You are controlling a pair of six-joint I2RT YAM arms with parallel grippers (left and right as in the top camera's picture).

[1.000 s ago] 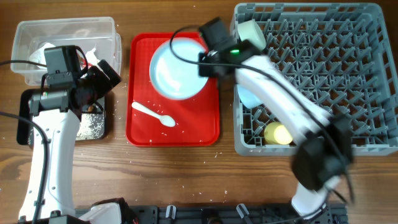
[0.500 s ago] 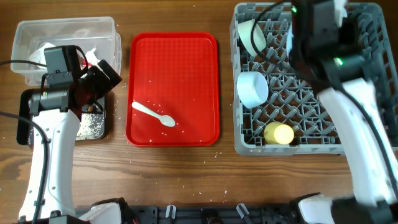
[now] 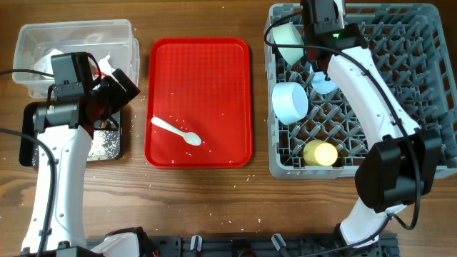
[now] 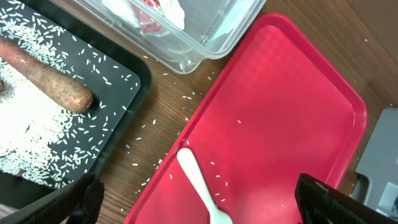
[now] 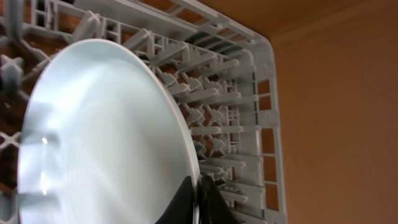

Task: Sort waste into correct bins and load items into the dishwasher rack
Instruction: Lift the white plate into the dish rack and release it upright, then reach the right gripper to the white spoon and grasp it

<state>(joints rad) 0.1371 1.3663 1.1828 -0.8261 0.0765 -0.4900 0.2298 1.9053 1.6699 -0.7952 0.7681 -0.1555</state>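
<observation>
Plate [image 5: 106, 143] loading in hand, by the look near its end: standing on edge among the pegs of the rack [image 5: 273, 124], near the green bowl [image 3: 289, 41], upper rim pinched between the right gripper [image 5: 198, 198] fingers, closed down to the thickness of the rim. Cannot tell from the wrist view whether seated in a slot or hanging just off the grid floor. Next, probably: lower until the rim bears on the grid, check the lean against a peg row, then open and lift straight out to avoid tipping it. Already racked: green bowl, blue bowl [image 3: 289, 101], yellow cup [image 3: 320, 153]. Left to load: 1 item, the spoon [image 3: 176, 130], flat on the red tray [image 3: 214, 64]. Thin and low, so a pinch close to the tray surface needed. Left gripper [image 3: 116, 87] over the corner where tub and black tray meet, jaws spread wide, holding nothing. Sorting apparently done: carrot scrap [image 4: 53, 78] and rice [image 4: 37, 143] in the black tray [image 4: 140, 71], paper [image 4: 171, 9] and wrapper [image 4: 148, 18] in the tub [image 4: 217, 34]. Some stray grains loose on table and red tray. No brand, label or readable text anywhere.
</observation>
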